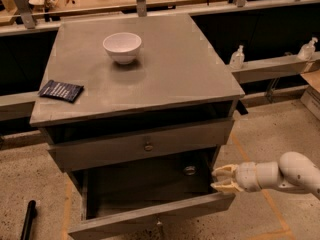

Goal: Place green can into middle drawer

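The middle drawer [145, 218] of the grey cabinet is pulled open and its inside is dark. The green can [189, 170] stands in its back right part; mostly its round silver top shows, and its sides are lost in shadow. My gripper [218, 179] is just outside the drawer's right front corner, level with the drawer's rim. Its cream fingers [226, 170] point left toward the drawer. They are spread apart and hold nothing. The gripper is to the right of the can and a little nearer the front, apart from it.
A white bowl [122, 46] and a dark blue packet [61, 90] lie on the cabinet top. The upper drawer with a small round knob [148, 146] is shut. A black rod [27, 220] lies on the floor at left. Two bottles [237, 58] stand on the right ledge.
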`<action>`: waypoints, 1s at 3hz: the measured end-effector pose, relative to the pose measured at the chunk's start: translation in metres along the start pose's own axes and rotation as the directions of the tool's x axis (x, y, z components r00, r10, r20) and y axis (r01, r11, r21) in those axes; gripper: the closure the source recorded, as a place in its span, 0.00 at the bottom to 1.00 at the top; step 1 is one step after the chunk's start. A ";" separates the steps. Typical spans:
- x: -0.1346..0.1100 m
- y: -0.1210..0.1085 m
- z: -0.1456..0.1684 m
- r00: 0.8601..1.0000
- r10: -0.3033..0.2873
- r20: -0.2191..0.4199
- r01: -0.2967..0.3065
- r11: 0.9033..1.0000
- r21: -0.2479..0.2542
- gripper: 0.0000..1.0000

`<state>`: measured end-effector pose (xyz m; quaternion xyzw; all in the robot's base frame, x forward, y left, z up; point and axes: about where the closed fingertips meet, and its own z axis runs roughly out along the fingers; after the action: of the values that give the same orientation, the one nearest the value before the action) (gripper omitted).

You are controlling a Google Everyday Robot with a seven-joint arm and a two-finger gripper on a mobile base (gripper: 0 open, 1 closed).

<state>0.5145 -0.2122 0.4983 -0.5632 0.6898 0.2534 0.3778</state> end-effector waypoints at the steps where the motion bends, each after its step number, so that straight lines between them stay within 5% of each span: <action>1: 0.019 -0.001 -0.055 0.997 0.041 0.061 -0.046 0.995 0.084 0.55; 2: 0.031 0.000 -0.112 0.990 0.067 0.123 -0.091 0.976 0.199 0.48; 3: 0.032 0.001 -0.112 0.990 0.072 0.123 -0.095 0.975 0.199 0.30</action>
<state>0.4843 -0.3179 0.5378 -0.4764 0.7123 0.2288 0.4618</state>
